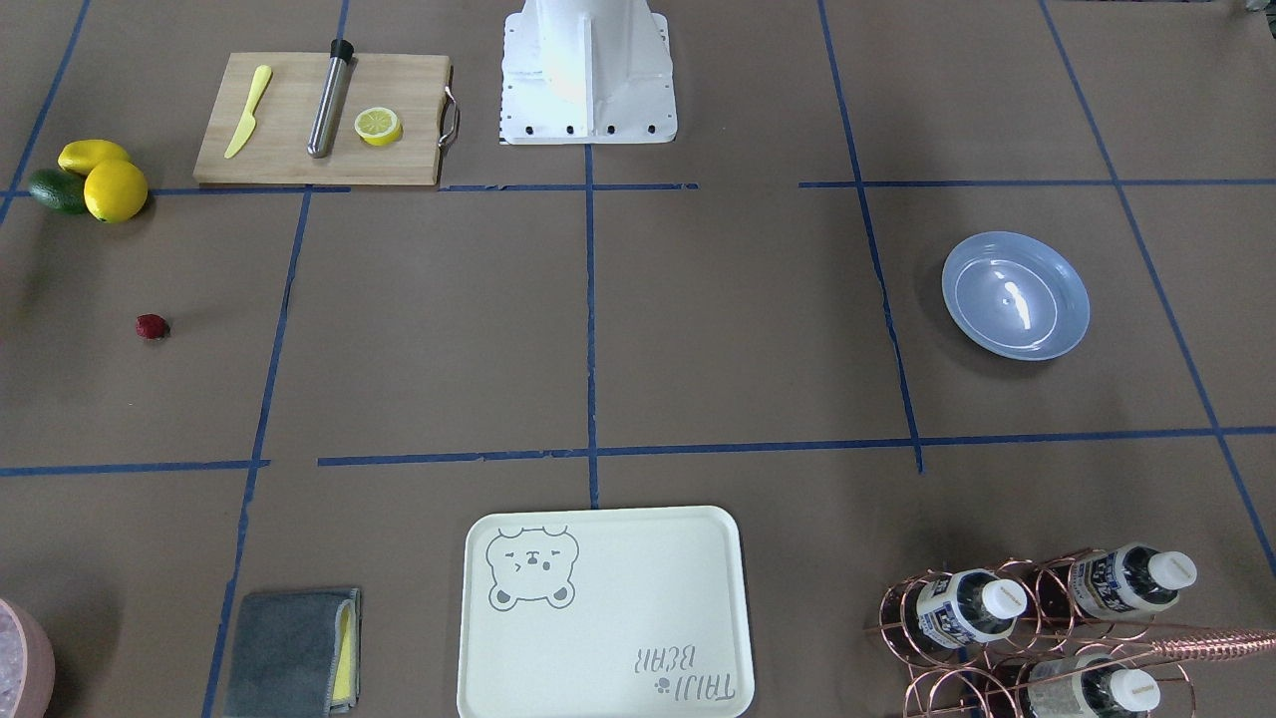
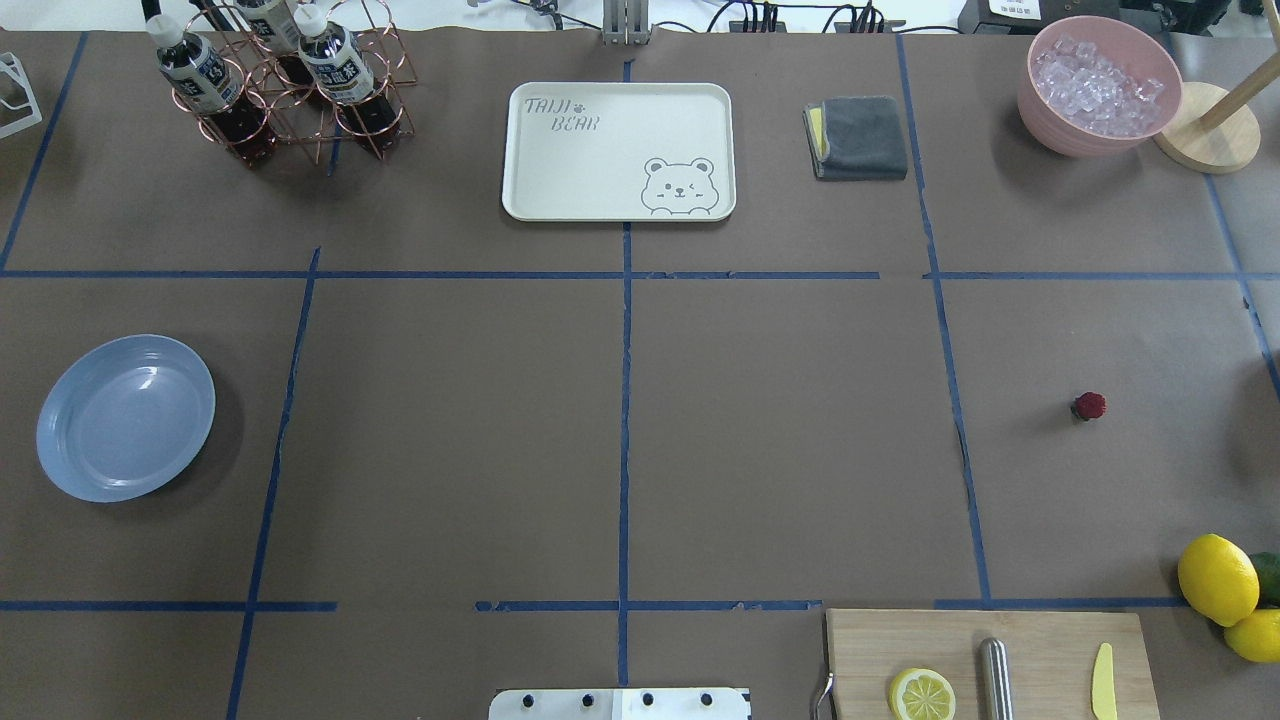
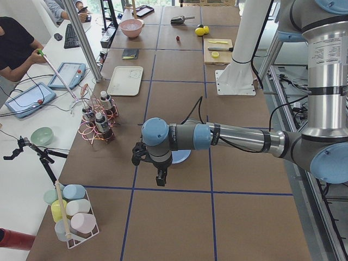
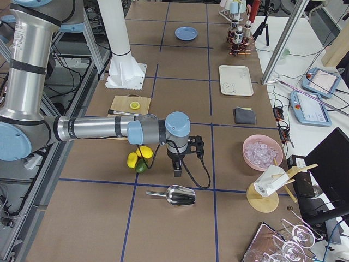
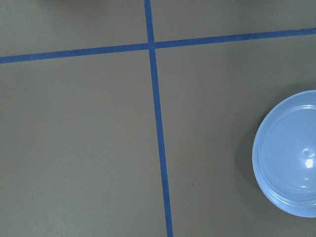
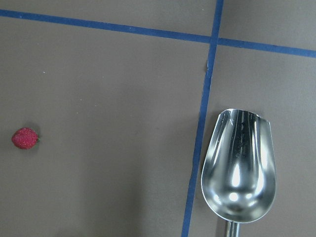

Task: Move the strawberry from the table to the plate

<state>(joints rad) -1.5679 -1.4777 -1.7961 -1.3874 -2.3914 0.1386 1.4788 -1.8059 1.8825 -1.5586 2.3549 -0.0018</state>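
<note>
The strawberry (image 1: 152, 326) (image 2: 1089, 405) (image 6: 24, 138) is a tiny dark-red berry lying alone on the brown table (image 2: 780, 430), on the robot's right side. The light-blue plate (image 1: 1015, 295) (image 2: 125, 417) (image 5: 291, 158) sits bare on the robot's left side, far from the berry. My left gripper (image 3: 161, 182) hangs pointing down just in front of the plate, and it shows only in the exterior left view, so I cannot tell its state. My right gripper (image 4: 178, 172) hangs near the lemons and shows only in the exterior right view; its state is also unclear.
A wooden cutting board (image 1: 319, 120) holds a lemon half, a yellow knife and a steel rod. Lemons and an avocado (image 1: 57, 189) lie beside it. A metal scoop (image 6: 242, 168), a bear tray (image 2: 618, 150), a grey cloth (image 2: 858, 137), an ice bowl (image 2: 1098, 85) and a bottle rack (image 2: 280, 80) stand around.
</note>
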